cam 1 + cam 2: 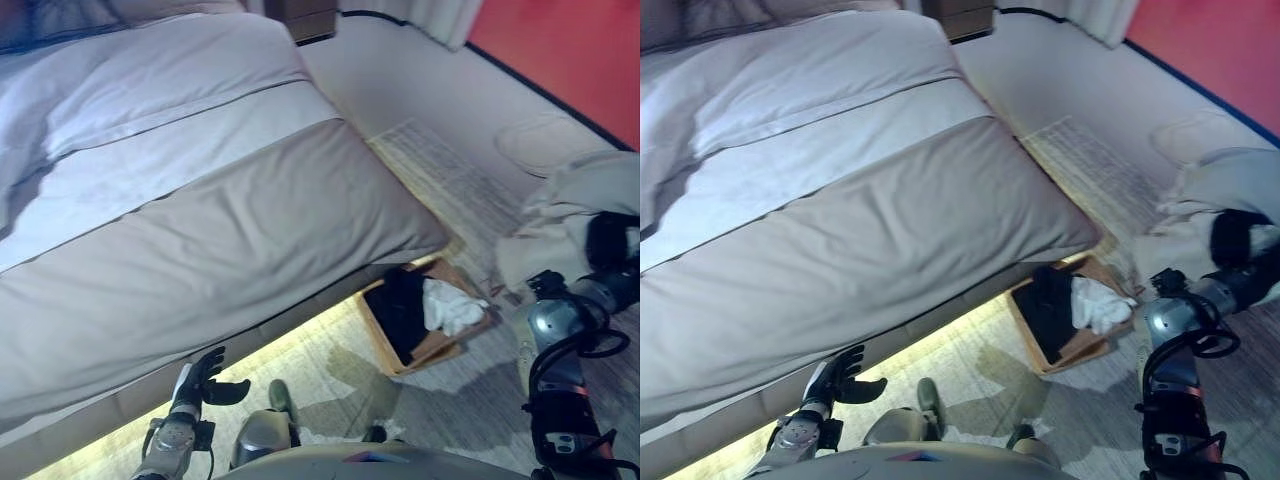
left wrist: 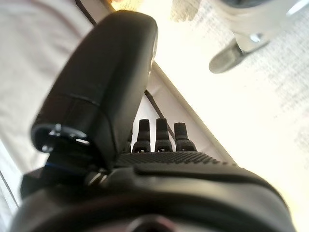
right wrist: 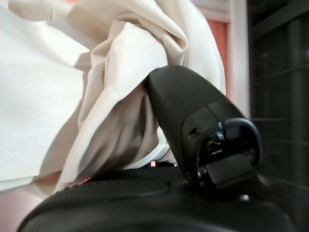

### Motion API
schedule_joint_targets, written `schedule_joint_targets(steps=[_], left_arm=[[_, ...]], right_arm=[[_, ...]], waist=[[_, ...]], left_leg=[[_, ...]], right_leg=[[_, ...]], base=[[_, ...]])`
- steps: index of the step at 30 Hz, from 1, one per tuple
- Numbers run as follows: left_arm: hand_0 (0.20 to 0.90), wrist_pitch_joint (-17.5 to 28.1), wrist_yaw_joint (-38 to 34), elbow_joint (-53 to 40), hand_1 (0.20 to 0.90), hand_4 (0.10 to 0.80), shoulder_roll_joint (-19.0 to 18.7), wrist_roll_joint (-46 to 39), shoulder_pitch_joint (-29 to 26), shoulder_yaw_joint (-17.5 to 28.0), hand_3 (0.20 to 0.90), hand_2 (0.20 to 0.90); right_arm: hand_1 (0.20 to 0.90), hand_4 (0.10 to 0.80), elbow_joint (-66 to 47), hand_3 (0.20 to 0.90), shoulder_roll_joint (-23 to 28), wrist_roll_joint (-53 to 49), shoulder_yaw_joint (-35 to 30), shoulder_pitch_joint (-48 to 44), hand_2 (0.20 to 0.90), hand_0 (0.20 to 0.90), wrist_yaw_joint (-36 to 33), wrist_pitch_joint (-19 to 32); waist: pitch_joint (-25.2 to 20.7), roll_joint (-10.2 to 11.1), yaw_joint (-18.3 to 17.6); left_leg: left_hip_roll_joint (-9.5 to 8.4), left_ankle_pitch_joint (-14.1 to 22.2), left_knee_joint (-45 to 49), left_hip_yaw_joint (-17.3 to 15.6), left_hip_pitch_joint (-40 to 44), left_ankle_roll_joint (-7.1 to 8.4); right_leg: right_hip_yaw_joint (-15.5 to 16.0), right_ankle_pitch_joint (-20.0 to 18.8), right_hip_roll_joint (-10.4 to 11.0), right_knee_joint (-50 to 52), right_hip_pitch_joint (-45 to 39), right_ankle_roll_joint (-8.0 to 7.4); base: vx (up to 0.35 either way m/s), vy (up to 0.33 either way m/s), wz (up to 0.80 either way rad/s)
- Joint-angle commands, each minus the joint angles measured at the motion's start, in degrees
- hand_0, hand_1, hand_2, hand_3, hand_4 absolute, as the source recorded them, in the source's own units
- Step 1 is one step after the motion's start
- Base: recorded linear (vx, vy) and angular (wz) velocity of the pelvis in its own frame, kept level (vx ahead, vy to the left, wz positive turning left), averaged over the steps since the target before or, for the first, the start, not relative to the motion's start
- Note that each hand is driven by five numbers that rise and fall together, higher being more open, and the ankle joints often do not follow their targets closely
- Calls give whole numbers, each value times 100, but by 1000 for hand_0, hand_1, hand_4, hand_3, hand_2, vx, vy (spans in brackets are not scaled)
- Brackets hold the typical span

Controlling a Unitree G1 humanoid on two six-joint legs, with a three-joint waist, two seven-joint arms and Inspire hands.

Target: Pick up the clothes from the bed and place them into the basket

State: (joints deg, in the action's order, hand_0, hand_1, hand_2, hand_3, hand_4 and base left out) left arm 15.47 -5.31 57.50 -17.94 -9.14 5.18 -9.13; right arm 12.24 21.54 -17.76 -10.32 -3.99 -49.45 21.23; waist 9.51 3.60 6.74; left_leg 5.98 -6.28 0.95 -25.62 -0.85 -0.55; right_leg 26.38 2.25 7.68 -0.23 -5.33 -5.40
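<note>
1. The right hand (image 1: pixel 610 242) is raised at about 3 o'clock in the head views, its thumb and fingers pinched on a pale cream garment (image 1: pixel 570 205) that hangs bunched around it.
2. In the right wrist view the thumb (image 3: pixel 193 121) presses into the folds of the garment, and the cloth (image 3: pixel 96 96) drapes over the rest of the hand.
3. The basket (image 1: pixel 385 340), a wooden box, stands on the floor (image 1: pixel 470 380) at about 5 o'clock, just beside the near corner of the bed (image 1: pixel 200 230).
4. Inside the basket lie a black item (image 1: pixel 398 305) on the bed side and a white item (image 1: pixel 450 305) on the far side, touching each other.
5. The held garment is up and to 2 o'clock of the basket, apart from it, not over it.
6. The left hand (image 1: pixel 205 378) is low at 7 o'clock, beside the bed's lower edge, fingers straight and spread, holding nothing.
7. The bed is covered with a grey-beige cover and a white sheet (image 1: pixel 180 150) farther up; no loose clothes can be made out on it.
</note>
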Motion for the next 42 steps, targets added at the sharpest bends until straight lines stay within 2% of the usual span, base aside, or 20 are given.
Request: schedule_joint_targets(steps=[1, 2, 3, 4, 7, 10, 12, 13, 15, 17, 19, 23, 28, 30, 36, 41, 42], left_arm=[[900, 701, -99, 111, 900, 800, 94, -422, 106, 69, 900, 900], [900, 804, -62, 94, 900, 800, 131, -490, 189, 55, 900, 900], [900, 828, -56, 78, 900, 800, 147, -525, 225, 48, 900, 900], [900, 801, -130, 96, 900, 800, 174, -613, 247, 76, 900, 900], [900, 693, -118, 230, 900, 800, 115, -579, 213, 185, 900, 900], [900, 618, -106, 182, 900, 800, 28, -454, 163, 175, 900, 900], [900, 615, -118, 137, 900, 800, -74, -580, 142, 216, 900, 900], [900, 634, -121, 115, 900, 800, -92, -587, 136, 224, 900, 900], [900, 670, -268, -45, 900, 800, -181, -846, -9, 141, 900, 900], [900, 613, -405, -122, 900, 800, -199, -1034, -42, 191, 900, 900], [900, 574, -298, -97, 900, 800, -210, -824, -123, 299, 900, 900], [900, 571, -278, 1, 900, 800, -204, -665, -128, 157, 900, 900], [900, 671, -109, 109, 900, 800, -214, -501, 39, 106, 900, 900], [900, 822, 43, 159, 900, 800, -275, -702, -13, 5, 900, 900], [900, 1094, 276, -20, 900, 800, -268, -1072, -211, -244, 900, 900], [900, 1271, 355, -235, 900, 800, -202, -1342, -182, -353, 900, 900], [900, 1356, 403, -354, 900, 800, -172, -1403, -142, -382, 900, 900]], right_arm=[[300, 100, -237, 200, 590, -117, 10, -731, 300, 300, 512, 387], [300, 100, -171, 200, 605, -117, 163, -928, 300, 300, 467, 349], [300, 100, -129, 200, 610, -108, 227, -1040, 300, 300, 462, 306], [300, 100, 90, 200, 595, -62, 336, -1321, 300, 300, 466, 297], [300, 100, 120, 200, 498, 34, 433, -1305, 300, 300, 395, 177], [300, 100, 193, 200, 497, -101, 427, -1212, 300, 300, 530, 108], [300, 100, 285, 200, 446, -164, 497, -1187, 300, 300, 725, -39], [300, 100, 293, 200, 440, -221, 535, -1209, 300, 300, 740, -71], [300, 100, 467, 200, 470, -269, 650, -1505, 300, 300, 736, -135], [300, 100, 463, 200, 472, -333, 686, -1619, 300, 300, 669, -280], [300, 100, 580, 200, 471, -314, 682, -1646, 300, 300, 504, -287], [300, 100, 909, 200, 685, -323, 615, -1848, 300, 300, 254, -461], [300, 100, 1363, 200, 1023, -418, 567, -1979, 300, 300, 193, -736], [300, 100, 1846, 200, 1333, -493, 624, -2324, 300, 300, 180, -800], [300, 100, 2793, 200, 1820, -686, 718, -2966, 300, 300, 153, -677], [300, 100, 3286, 200, 2075, -945, 894, -3337, 300, 300, 365, -789], [300, 100, 3465, 200, 2163, -924, 959, -3524, 300, 300, 451, -791]], waist=[[-79, -55, 620], [-23, -108, 756], [16, -146, 834], [88, -199, 942], [-55, -265, 923], [-154, -263, 918], [-155, -328, 852], [-141, -349, 834], [-17, -400, 820], [35, -356, 828], [18, -257, 926], [8, -158, 1098], [38, -232, 1253], [193, -383, 1329], [813, -793, 1478], [1219, -1047, 1494], [1333, -1098, 1496]], left_leg=[[-515, 203, 551, 2420, -672, 301], [-593, 43, 334, 2750, -813, 294], [-621, -84, 318, 2877, -910, 306], [-667, -22, 400, 2946, -986, 269], [-698, 38, 108, 2968, -660, 236], [-791, 117, -31, 2991, -492, 130], [-861, 242, -74, 3087, -277, 29], [-854, 268, -89, 3089, -229, 17], [-708, 318, -125, 3040, -230, 77], [-675, 283, -163, 3005, -266, 104], [-610, 187, -250, 3041, -331, 167], [-572, 65, -297, 3088, -541, 252], [-595, 7, -262, 3153, -690, 320], [-644, -46, -153, 3229, -992, 364], [-823, -81, 299, 3449, -1689, 458], [-936, -65, 726, 3521, -2146, 488], [-972, 79, 802, 3521, -2238, 496]], right_leg=[[-556, -281, 8, 300, -222, 68], [-792, -288, -61, 214, -248, 84], [-907, -261, -96, 189, -289, 101], [-1016, -145, -79, 261, -301, 116], [-944, -93, 45, 390, -305, -12], [-865, -107, 111, 659, -228, -88], [-830, -495, 300, 1541, 313, -189], [-848, -550, 351, 1708, 488, -199], [-786, -458, 460, 1583, 809, -116], [-814, -466, 380, 1258, 777, -90], [-638, -365, 279, 836, 572, -45], [-453, -265, 173, 457, 336, -61], [-262, -245, 191, 261, 159, -81], [-166, -200, 243, 292, 257, -71], [23, -74, 471, 617, 707, -11], [21, -12, 607, 909, 1094, 62], [-70, 127, 626, 1002, 1214, 26]], base=[[137, 71, -81], [90, 45, -117], [51, 96, -189], [63, 131, -186], [112, 152, -147], [88, 54, -50], [106, 69, -2], [0, 0, 0], [-73, -84, -8], [10, -137, -14], [69, -209, -4], [39, -100, 5], [38, -13, 14], [-144, 42, 11], [-162, 23, 13], [-74, 22, 8], [-85, 23, 0]])
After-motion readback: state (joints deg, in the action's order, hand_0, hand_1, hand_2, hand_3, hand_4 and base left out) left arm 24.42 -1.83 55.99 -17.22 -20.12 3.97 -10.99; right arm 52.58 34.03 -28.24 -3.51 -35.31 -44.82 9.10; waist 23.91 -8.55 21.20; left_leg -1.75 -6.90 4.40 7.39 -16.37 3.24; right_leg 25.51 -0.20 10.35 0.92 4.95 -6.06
